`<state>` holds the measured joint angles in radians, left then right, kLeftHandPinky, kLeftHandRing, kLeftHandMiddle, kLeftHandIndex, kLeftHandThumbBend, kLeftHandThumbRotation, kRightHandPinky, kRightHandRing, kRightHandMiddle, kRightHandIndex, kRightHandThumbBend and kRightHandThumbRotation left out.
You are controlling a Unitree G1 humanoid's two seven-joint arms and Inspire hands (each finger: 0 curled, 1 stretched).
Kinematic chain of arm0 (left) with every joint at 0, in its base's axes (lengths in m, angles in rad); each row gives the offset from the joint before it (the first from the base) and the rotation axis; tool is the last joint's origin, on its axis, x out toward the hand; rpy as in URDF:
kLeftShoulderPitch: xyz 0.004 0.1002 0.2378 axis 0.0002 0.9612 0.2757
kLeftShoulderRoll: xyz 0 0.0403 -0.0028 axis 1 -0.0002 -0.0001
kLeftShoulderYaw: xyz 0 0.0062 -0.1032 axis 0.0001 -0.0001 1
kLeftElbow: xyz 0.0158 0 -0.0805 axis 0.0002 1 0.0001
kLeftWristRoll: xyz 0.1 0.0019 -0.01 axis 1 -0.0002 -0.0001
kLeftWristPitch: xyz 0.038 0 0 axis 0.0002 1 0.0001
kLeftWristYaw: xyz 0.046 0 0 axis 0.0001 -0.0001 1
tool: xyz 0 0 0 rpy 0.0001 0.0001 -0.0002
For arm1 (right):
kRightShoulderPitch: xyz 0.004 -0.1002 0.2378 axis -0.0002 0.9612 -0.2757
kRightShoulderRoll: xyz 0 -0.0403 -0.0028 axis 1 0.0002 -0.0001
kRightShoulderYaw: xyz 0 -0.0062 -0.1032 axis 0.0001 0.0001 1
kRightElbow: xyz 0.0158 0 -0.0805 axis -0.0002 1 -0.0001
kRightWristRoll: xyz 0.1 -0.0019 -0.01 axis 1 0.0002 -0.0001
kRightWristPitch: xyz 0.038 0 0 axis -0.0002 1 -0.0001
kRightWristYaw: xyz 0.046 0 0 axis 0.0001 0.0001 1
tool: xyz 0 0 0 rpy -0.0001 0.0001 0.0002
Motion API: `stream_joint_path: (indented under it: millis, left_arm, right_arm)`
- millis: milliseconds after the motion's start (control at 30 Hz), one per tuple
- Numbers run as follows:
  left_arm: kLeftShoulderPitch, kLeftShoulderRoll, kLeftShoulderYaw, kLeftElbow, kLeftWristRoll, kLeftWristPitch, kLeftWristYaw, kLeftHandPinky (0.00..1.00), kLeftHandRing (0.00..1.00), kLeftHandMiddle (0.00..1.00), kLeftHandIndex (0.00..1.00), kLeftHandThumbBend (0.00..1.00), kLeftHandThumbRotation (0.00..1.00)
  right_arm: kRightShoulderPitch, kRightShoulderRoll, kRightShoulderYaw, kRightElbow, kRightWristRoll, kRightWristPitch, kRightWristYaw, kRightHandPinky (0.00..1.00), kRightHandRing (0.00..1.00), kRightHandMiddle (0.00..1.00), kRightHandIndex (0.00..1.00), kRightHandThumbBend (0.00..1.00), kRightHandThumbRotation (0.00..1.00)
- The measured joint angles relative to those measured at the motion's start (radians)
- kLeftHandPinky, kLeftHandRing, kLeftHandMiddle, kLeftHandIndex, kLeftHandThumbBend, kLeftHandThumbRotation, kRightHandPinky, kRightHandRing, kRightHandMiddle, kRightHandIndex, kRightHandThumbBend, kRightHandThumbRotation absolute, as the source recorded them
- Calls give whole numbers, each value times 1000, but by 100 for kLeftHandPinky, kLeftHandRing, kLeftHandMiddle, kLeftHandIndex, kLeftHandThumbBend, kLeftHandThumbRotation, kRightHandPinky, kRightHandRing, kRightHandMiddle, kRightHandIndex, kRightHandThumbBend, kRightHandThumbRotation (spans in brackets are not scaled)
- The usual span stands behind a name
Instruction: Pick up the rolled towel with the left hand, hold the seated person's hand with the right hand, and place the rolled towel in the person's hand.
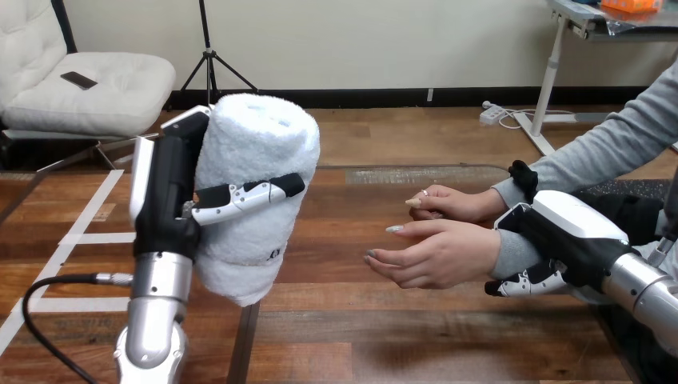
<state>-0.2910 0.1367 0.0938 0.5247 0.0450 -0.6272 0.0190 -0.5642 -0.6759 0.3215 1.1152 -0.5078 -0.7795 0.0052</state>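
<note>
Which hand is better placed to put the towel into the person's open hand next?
Left. The left hand grips the rolled towel upright and raised, apart from the person's open hand. The right hand is curled round the person's wrist, so it is occupied.

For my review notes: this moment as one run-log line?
left hand: fingers round rolled towel, raised upright | right hand: fingers round person's wrist | person's hand: open, apart from towel | placement: pending
</note>
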Motion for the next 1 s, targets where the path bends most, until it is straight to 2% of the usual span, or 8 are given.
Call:
stream_joint_path:
  millis: [567,1000]
  left_arm:
    - [-91,0,0,212,1,-37,10,32,35,39,41,70,0]
    - [-140,-1,0,329,6,-53,36,32,35,39,41,71,0]
  right_arm:
    - [0,0,-7,-7,0,0,6,18,21,27,27,57,4]
    - [0,0,-12,-7,15,0,29,16,20,25,26,56,7]
